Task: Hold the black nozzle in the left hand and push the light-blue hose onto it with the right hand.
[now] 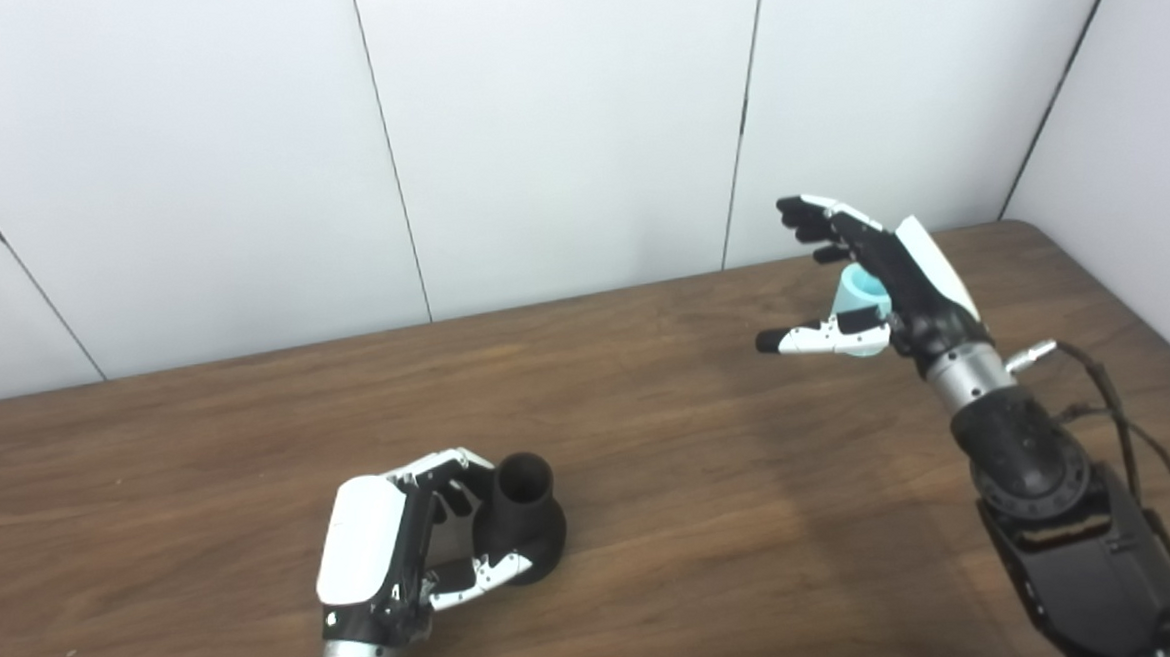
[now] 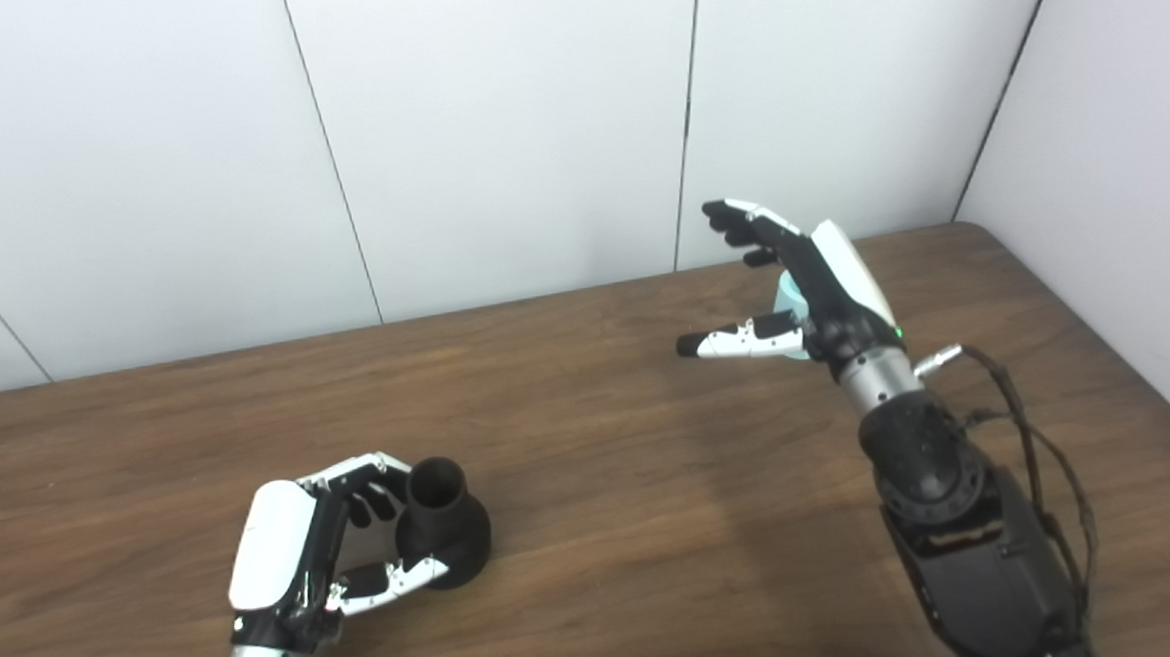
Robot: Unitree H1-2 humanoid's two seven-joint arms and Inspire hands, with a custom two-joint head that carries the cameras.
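No brand, label or writing is showing on anything here. One nozzle (image 1: 525,517) and one hose (image 1: 861,299) are in view, along with two hands.

The nozzle is standing upright on the bench (image 1: 713,482) at the near left, its wide base sitting on the wood and its narrower open mouth pointing up (so its long axis is running vertically). The left hand (image 1: 396,539) is resting on the bench just left of it, with the fingers (image 1: 442,471) curling around the far side of the neck and the thumb (image 1: 483,574) lying against the near side of the base. It is closing loosely around the nozzle rather than gripping it tightly, and the nozzle is not lifted.

The hose, a short light-blue piece, is standing at the far right of the bench, well apart from the nozzle. Its open end is facing up, and most of it is hidden behind the right hand (image 1: 878,273). That hand is hovering wide open in front of the hose, fingers (image 1: 815,218) spread out above it and thumb (image 1: 816,337) stretching to the left below them, holding nothing. Whether the palm is touching the hose cannot be told.
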